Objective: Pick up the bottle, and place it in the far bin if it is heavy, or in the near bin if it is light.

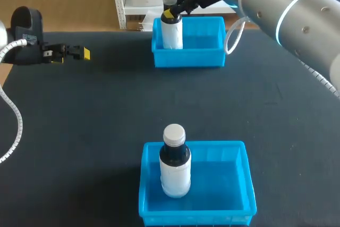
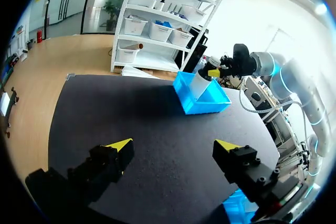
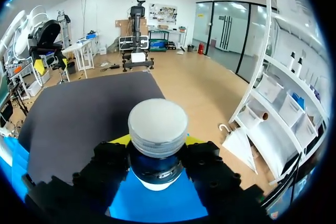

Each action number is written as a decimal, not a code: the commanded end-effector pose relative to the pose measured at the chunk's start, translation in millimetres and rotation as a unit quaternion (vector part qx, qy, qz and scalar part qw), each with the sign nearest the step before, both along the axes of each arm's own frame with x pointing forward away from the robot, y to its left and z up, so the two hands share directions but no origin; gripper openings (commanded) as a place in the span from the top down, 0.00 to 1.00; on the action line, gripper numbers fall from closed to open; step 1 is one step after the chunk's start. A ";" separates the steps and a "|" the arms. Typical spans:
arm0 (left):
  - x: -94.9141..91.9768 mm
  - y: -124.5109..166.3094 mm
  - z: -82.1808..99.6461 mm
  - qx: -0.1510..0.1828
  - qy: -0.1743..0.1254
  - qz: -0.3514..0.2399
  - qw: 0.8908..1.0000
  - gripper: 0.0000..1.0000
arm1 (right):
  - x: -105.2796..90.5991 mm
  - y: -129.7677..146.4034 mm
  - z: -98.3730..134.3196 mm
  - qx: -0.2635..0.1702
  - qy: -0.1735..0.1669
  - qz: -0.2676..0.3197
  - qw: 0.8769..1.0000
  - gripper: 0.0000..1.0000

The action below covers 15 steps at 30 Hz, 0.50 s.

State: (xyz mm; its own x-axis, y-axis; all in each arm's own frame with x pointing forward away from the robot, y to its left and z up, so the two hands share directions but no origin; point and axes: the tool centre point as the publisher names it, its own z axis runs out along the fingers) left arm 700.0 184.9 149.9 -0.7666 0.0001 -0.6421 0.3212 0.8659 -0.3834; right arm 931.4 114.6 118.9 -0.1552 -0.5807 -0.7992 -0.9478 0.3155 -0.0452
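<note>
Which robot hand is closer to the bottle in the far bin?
Right. The right gripper grips the bottle by its neck in the far bin; the left gripper hangs open, far off at the left side of the table.

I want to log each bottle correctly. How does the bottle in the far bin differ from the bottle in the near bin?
The far bottle is in the far bin; the near bottle is in the near bin. The right gripper clamps the far bottle at its neck; the near bottle stands free, with nothing touching it. Both are upright, with a white body, dark neck and pale cap.
</note>
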 end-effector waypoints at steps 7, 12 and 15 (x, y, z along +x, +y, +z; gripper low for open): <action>0.0 0.0 0.0 0.000 0.000 0.000 1.000 0.00 | 7.7 -8.2 1.6 0.012 0.143 0.169 0.975 0.00; 0.0 0.0 0.0 0.000 0.000 0.000 1.000 0.00 | -0.9 -30.1 5.3 0.004 0.144 0.144 0.979 0.00; 0.0 0.0 0.0 0.000 0.000 0.000 1.000 0.00 | -6.7 -43.9 9.3 0.003 0.142 0.127 0.982 0.00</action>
